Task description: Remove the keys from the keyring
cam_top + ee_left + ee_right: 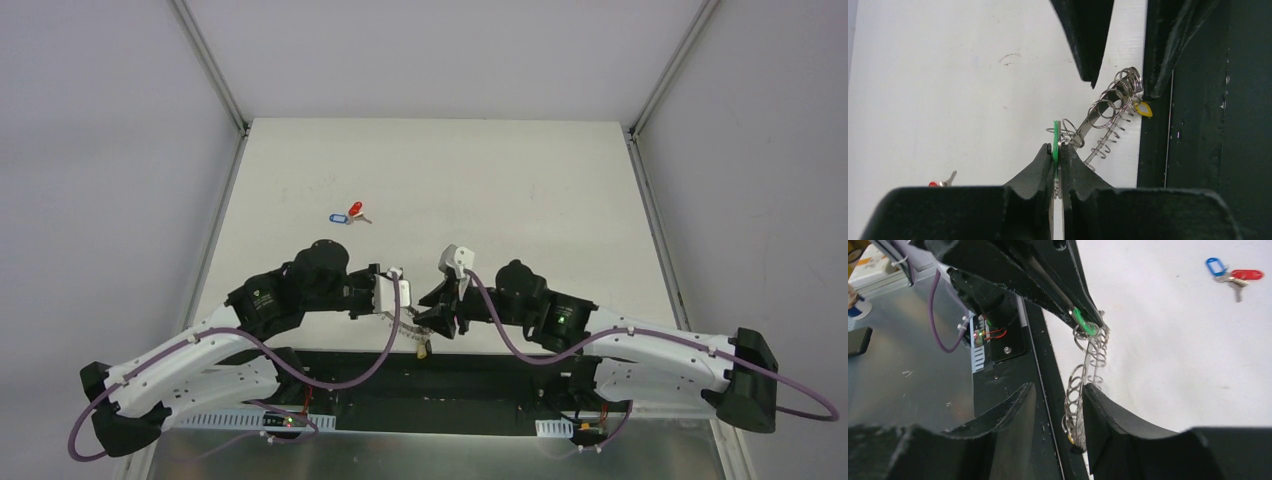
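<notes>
My left gripper [1056, 150] pinches the green key [1055, 134]. My right gripper [1059, 392] stands apart around the keyring [1108, 107] at the table's [500, 180] near edge. The loose ring may swing and yank the key out.

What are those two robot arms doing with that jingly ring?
They're taking keys off a keyring. The left end effector pinches its green key; the right end effector, open, straddles the other end, where a yellow key hangs. A blue key and a red key lie on the table.
</notes>
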